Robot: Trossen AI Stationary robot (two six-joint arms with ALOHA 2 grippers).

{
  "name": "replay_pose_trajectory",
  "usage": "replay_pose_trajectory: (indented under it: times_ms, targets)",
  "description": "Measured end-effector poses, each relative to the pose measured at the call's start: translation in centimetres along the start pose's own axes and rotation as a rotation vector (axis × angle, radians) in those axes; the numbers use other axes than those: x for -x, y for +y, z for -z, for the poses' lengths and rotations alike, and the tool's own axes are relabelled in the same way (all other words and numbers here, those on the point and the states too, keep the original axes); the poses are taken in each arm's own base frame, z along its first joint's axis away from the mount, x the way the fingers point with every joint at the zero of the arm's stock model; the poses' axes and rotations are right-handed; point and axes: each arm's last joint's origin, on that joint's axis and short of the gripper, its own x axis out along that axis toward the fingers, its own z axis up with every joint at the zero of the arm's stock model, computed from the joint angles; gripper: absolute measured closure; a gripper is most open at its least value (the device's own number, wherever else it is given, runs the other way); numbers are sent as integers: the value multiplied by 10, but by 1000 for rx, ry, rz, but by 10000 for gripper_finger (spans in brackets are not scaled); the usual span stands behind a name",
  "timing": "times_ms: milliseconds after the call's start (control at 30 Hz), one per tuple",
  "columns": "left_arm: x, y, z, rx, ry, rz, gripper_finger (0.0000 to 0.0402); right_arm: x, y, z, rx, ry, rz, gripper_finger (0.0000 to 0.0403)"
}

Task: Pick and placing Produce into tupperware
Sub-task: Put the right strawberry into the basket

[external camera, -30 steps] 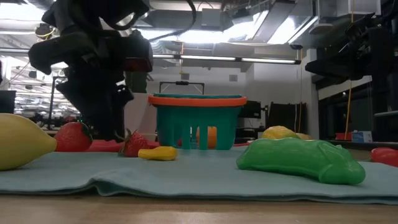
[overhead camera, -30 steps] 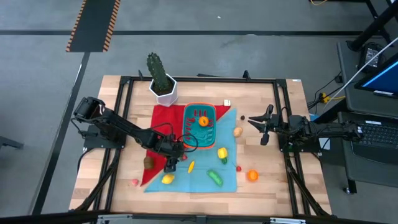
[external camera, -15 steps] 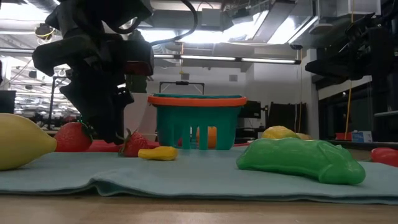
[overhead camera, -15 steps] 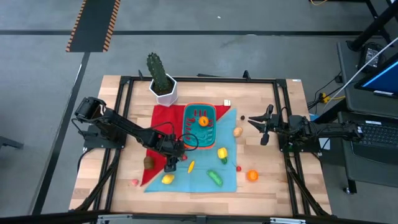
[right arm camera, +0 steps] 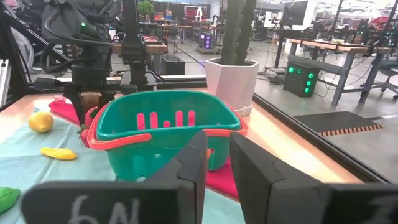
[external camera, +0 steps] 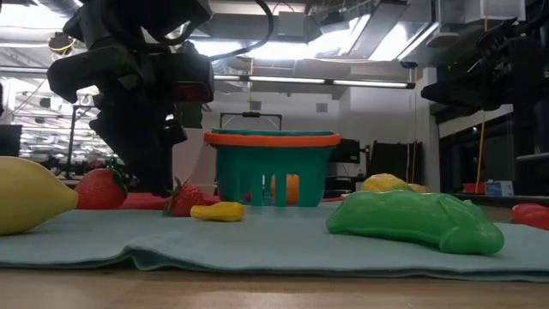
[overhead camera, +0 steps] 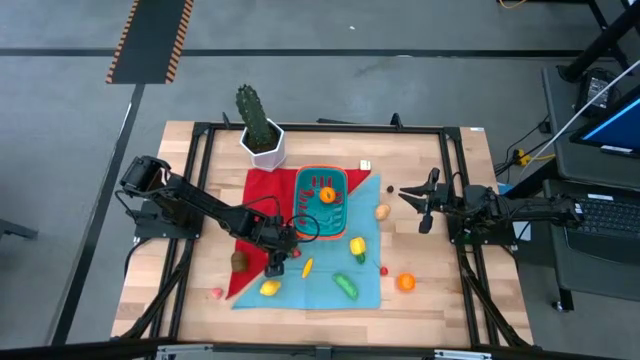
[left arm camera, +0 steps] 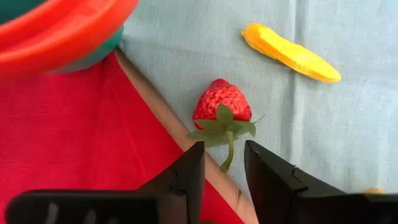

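1. The left gripper [left arm camera: 222,163] is low over the table just beside the near left corner of the teal tupperware [overhead camera: 320,198]. Its two dark fingers [left arm camera: 186,177] stand a narrow gap apart around the green stem of a toy strawberry [left arm camera: 222,105], closer together than a second ago; I cannot tell whether they touch the stem yet.
2. The strawberry lies where it did before, at the border of the red cloth [left arm camera: 74,143] and the light blue cloth [left arm camera: 336,124], near the tupperware's orange-red rim.
3. A small yellow-orange piece [left arm camera: 290,52] lies on the blue cloth just past the strawberry, unmoved.
4. An orange fruit [overhead camera: 327,196] sits inside the tupperware, as earlier.
5. The right gripper [overhead camera: 424,203] hangs to the right of the tupperware, well apart from it, its fingers [right arm camera: 252,163] a narrow gap apart and pinching nothing, unchanged.
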Motion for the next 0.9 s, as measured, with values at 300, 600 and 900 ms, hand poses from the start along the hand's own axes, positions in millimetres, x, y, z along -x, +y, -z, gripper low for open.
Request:
replay_pose_trajectory:
  times_ms: [300,600,900]
  targets:
    - [0,0,0,4,1,3,353,0,0,0,0,0,0,330]
    - [0,0,1,0,8,1,397,0,0,0,0,0,0,330]
    - [0,0,1,-18,6,-3,399,0,0,0,0,0,0,330]
